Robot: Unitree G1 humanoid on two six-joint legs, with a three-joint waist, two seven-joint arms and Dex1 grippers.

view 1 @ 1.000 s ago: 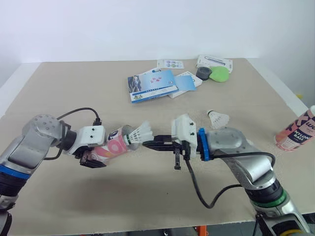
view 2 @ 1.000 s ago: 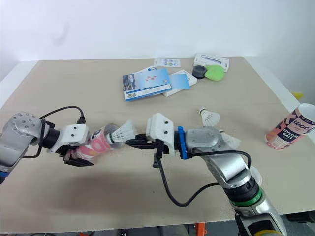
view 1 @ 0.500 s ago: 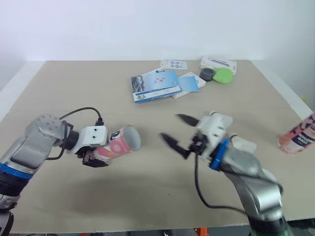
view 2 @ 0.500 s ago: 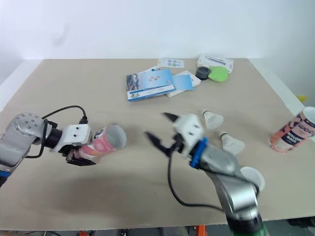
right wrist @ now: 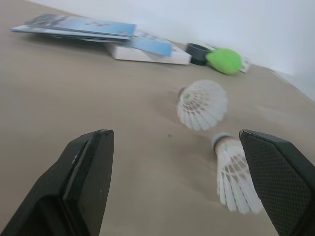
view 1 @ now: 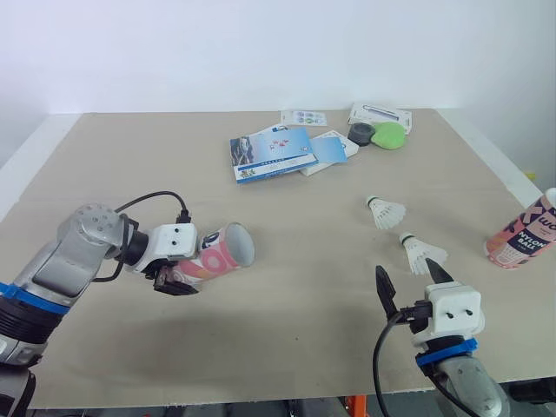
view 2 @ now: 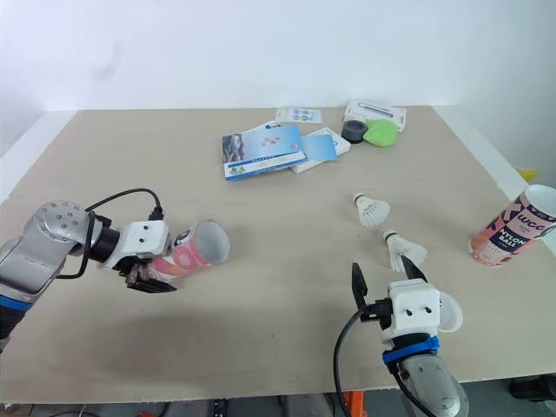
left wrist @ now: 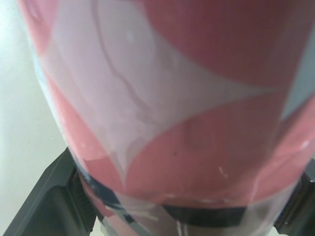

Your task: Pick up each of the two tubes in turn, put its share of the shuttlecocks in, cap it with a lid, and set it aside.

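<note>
Left gripper (view 1: 181, 276) clamped on tube (view 1: 219, 252), held nearly flat above table, mouth toward centre. Right gripper (view 1: 407, 280) wide open, empty, near shuttlecock (view 1: 423, 253). Risk: off-centre closing crushes feathers or pushes shuttlecock away

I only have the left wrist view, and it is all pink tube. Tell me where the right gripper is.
Observer: The right gripper hovers low over the table near its front edge, jaws open and empty.
Operator: Now tell me what is lying loose.
Observer: Two shuttlecocks lie on their sides. The nearer shuttlecock is just ahead of the right jaws, and the farther shuttlecock is beyond it.
Operator: Report on the other tube.
Observer: A second tube stands upright at the table's right edge, and its top is closed with a white lid.
</note>
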